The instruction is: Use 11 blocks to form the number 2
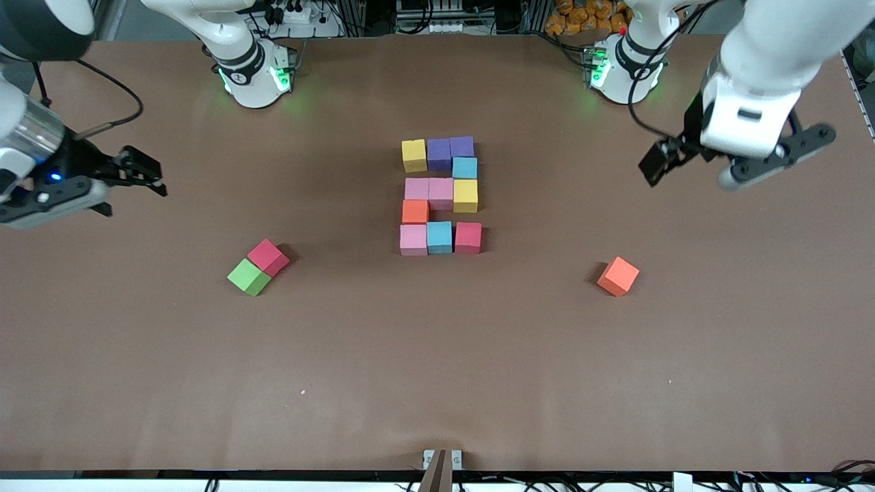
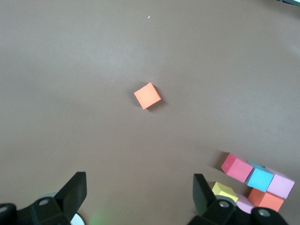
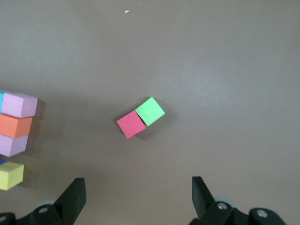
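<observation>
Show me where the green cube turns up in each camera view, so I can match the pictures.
Front view: the green cube lies toward the right arm's end of the table, touching a loose red cube.
Left wrist view: not in it.
Right wrist view: the green cube sits mid-picture against that red cube.
Shared landmark: the orange block in the block figure, also seen in the left wrist view and the right wrist view.

I see even, soft overhead light on the brown tabletop (image 1: 137,355), with a paler sheen toward its edge away from the arm bases. The blocks (image 1: 441,198) cast short, faint shadows. Green glow pools around both bases. Focus looks crisp throughout.
</observation>
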Tool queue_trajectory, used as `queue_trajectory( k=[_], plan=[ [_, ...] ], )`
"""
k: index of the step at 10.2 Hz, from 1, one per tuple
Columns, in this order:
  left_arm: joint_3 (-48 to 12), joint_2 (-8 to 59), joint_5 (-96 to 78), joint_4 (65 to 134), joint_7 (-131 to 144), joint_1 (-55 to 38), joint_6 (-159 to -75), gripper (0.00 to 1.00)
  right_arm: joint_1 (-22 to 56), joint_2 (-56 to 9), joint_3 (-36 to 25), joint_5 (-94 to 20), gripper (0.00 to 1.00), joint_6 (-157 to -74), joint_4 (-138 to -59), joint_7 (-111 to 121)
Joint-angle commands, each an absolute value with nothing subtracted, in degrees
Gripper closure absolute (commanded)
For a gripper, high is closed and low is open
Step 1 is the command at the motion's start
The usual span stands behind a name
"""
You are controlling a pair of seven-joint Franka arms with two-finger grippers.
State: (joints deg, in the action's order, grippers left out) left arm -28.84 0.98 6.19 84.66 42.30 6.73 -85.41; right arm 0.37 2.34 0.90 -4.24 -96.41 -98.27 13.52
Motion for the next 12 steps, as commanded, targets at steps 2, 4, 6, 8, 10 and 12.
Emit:
queue_trajectory(
  k=[2,4,6,8,10,12],
  plan=[
    [-28.57,-2.98,3.35,85.69,30.01,7.12,-82.18,0.00,-0.79,6.42,-0.95,-2.64,0.00,-92.92,-99.41,5.76],
    [-25.33,-6.48,1.50,84.81,22.28,7.12,-80.08,0.00,-0.61,5.72,-1.41,-1.42,0.00,-89.14,-93.55,2.43],
    [-21.38,-8.26,0.19,85.17,12.61,6.77,-77.97,0.00,-2.80,5.45,-2.63,-0.34,0.00,-89.56,-93.43,9.49],
    [-17.85,-8.17,-3.77,84.90,10.11,6.68,-77.70,0.00,-2.73,5.45,-2.64,-0.26,0.00,-89.03,-93.69,8.09],
    [-17.75,-7.65,-2.90,84.64,10.02,6.94,-77.08,0.00,-2.64,5.19,-2.55,-0.35,0.00,-89.38,-93.43,8.52],
    [-16.97,-7.91,-3.78,84.81,9.85,8.69,-76.99,0.00,-2.37,5.01,-2.46,0.35,0.00,-90.08,-93.17,8.44]
  ],
)
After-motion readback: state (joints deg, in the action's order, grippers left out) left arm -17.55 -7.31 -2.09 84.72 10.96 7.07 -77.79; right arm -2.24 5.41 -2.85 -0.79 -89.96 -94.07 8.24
